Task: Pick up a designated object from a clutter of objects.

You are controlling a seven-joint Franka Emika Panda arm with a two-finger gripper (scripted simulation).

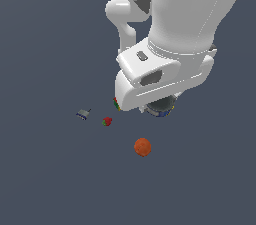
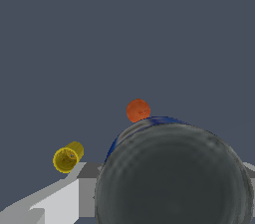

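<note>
A: Hand (image 1: 161, 109) mostly hidden under the white arm (image 1: 175, 29) in the exterior view. Fingertips not visible; cannot tell whether it is wide, narrow or gripping.

B: Dark bowl (image 2: 172, 178)?

A: Right at the hand. Wrist view: it fills the near field, grey, dull rim with a blue edge, a pale finger (image 2: 55, 200) beside it. Contact unclear.

B: Other items?

A: Orange ball (image 1: 142, 147) on the desk (image 1: 50, 179), nearer than the hand. Red berry (image 1: 107, 121) to the exterior view's left of the hand, grey-blue flat piece (image 1: 83, 114) further left. Multicoloured cube (image 1: 116, 103) peeks from behind the arm. Yellow cup (image 2: 67, 157) stands upright, wrist view only.
</note>
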